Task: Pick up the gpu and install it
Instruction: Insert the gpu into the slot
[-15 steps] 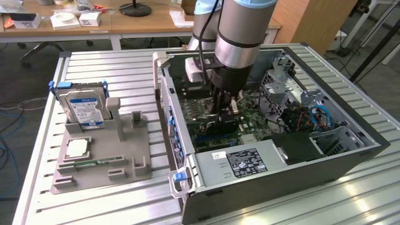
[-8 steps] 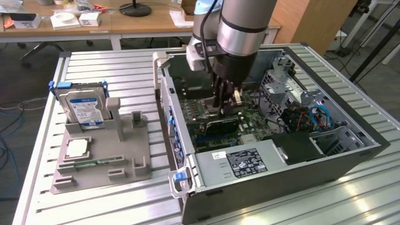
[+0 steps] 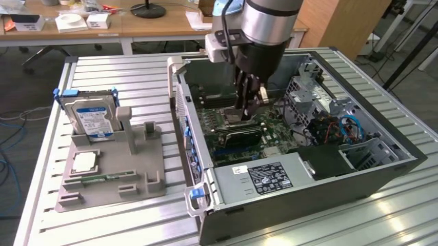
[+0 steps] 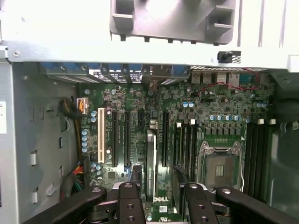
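The gpu [image 4: 150, 163] stands on edge in a motherboard slot inside the open computer case [image 3: 383, 169], seen as a thin grey strip in the wrist view. My gripper [image 4: 161, 189] hangs just over it, open, one finger on each side, with a gap between each finger and the card. In the exterior view the gripper [image 3: 247, 114] reaches down into the middle of the case, just above the motherboard [image 3: 236, 138].
A grey fixture [image 3: 113, 187] at the exterior view's left holds a hard drive [image 3: 92, 117], a CPU [image 3: 83, 161] and a memory stick [image 3: 102, 178]. Around the gripper are an empty CPU socket [image 4: 219, 168], drive cages and cables [image 3: 345, 128], and the case walls.
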Robot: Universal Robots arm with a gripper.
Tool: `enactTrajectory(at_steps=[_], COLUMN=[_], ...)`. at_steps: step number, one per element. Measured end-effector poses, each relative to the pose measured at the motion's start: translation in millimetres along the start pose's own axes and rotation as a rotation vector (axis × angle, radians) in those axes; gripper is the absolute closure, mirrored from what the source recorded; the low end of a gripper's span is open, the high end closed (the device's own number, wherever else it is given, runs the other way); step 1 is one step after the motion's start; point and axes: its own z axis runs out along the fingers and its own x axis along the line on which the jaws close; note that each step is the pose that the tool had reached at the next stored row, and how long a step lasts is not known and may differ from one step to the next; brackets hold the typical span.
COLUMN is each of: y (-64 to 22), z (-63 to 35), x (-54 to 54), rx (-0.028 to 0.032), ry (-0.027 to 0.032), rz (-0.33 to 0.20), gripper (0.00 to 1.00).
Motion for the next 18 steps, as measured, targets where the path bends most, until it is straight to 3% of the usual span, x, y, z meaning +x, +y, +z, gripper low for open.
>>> enactTrajectory(at_steps=[6, 18], y=[-0.2, -0.2], z=[-10.3, -13.0], x=[-0.5, -0.6], rx=[0.0, 0.0], ry=[0.0, -0.0003], rz=[0.0, 0.0], gripper=[0.6, 0.6])
